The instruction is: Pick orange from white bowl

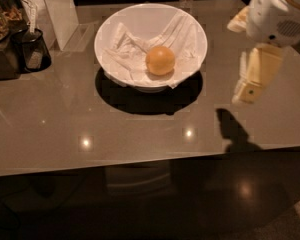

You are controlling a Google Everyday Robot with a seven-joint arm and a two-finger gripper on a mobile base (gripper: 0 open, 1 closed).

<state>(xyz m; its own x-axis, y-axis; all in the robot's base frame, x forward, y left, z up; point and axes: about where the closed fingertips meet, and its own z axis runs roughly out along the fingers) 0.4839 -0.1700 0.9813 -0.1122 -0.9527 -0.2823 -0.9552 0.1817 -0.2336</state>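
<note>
A glossy grey-brown table [65, 129] in a dim room mirrors two small ceiling lights, with dark floor showing beyond its near edge. The white bowl [112, 26] stands toward the far side of the table, casting a broad dark shadow beneath it. It is lined with a crumpled white paper napkin [125, 59]. The orange [160, 60], smooth, round and orange-yellow, rests on the napkin at about 5 o'clock from the bowl's centre. At 3 o'clock from the bowl, clear of its rim, the gripper [236, 61] hangs above the table with its pale yellow fingers [255, 74] spread apart and holding nothing. Its shadow [235, 129] falls on the tabletop below. A small dark cup [35, 51] stands at 9 o'clock from the bowl, a white upright panel [57, 14] at 10 o'clock.
</note>
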